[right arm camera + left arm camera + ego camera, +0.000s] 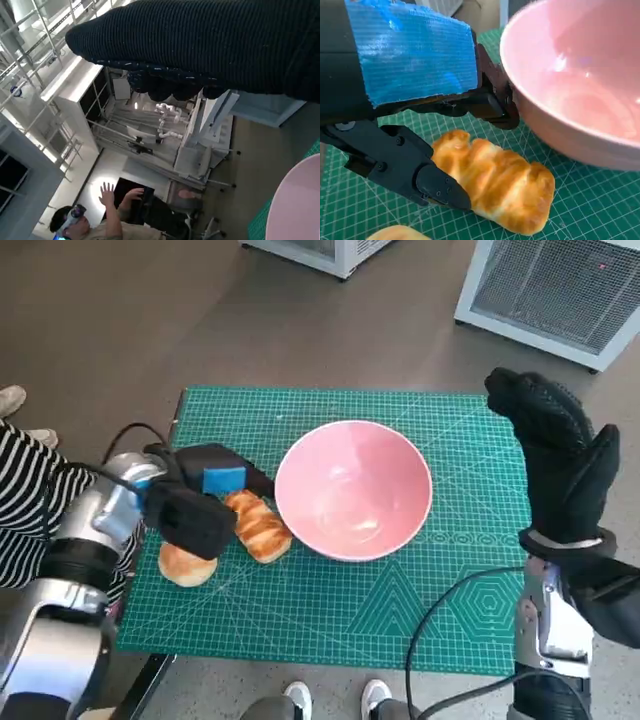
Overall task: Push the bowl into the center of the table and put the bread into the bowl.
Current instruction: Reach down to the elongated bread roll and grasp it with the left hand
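Note:
The pink bowl (pixel 352 490) stands upright near the middle of the green mat (pixel 420 610); its wall (pixel 570 100) fills much of the left wrist view and its rim (pixel 300 200) shows in the right wrist view. A braided golden bread (pixel 260 525) lies just left of the bowl. My left hand (pixel 200 495) hovers over it with fingers apart: one black finger (pixel 437 187) touches the bread (pixel 495 182), the other (pixel 492 102) touches the bowl's side. My right hand (pixel 560 455) is raised, fingers spread, empty, beyond the mat's right edge.
A round bun (pixel 187 565) lies under my left hand near the mat's left edge; its top (pixel 395 232) shows in the left wrist view. A person's striped sleeve (pixel 20 500) is at the left. Feet (pixel 335 698) are at the front edge, white units (pixel 550 290) beyond the table.

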`<move>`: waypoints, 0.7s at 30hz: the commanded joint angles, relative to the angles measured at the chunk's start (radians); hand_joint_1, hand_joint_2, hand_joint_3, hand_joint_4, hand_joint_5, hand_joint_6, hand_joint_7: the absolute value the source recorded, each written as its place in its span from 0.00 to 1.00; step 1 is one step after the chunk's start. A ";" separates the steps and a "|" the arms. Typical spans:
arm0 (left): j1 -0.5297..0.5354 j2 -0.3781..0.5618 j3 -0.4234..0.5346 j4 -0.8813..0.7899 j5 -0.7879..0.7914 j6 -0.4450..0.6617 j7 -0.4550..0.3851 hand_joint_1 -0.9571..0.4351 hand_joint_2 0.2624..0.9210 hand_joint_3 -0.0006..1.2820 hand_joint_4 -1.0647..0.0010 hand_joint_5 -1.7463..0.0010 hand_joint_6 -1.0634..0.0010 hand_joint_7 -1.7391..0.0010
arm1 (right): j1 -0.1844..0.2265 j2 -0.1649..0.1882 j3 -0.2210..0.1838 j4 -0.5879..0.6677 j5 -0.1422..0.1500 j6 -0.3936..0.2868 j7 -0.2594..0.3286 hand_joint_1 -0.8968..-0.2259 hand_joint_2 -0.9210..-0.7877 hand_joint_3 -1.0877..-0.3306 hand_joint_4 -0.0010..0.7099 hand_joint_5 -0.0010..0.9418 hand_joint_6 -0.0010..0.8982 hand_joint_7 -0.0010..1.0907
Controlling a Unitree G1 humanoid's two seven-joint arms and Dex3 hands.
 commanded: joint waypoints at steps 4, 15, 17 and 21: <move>-0.040 -0.025 -0.041 0.056 0.052 0.018 0.041 0.61 0.78 0.01 0.51 1.00 0.36 1.00 | 0.035 -0.005 -0.004 -0.006 -0.009 0.013 -0.010 0.28 0.00 0.50 0.21 0.00 0.07 0.44; -0.055 -0.037 -0.101 0.110 0.112 0.017 0.085 0.63 0.81 0.01 0.47 0.99 0.35 1.00 | 0.046 -0.006 -0.007 -0.017 -0.016 0.012 -0.020 0.28 0.00 0.49 0.20 0.00 0.07 0.45; -0.057 -0.038 -0.110 0.119 0.119 0.016 0.088 0.63 0.82 0.01 0.45 0.99 0.34 0.99 | 0.046 -0.006 -0.007 -0.017 -0.016 0.012 -0.021 0.28 0.00 0.49 0.19 0.00 0.07 0.45; -0.062 -0.041 -0.139 0.142 0.150 0.018 0.105 0.64 0.83 0.01 0.39 0.97 0.31 0.98 | 0.047 -0.003 -0.008 -0.013 -0.015 0.011 -0.023 0.28 0.00 0.49 0.19 0.00 0.07 0.45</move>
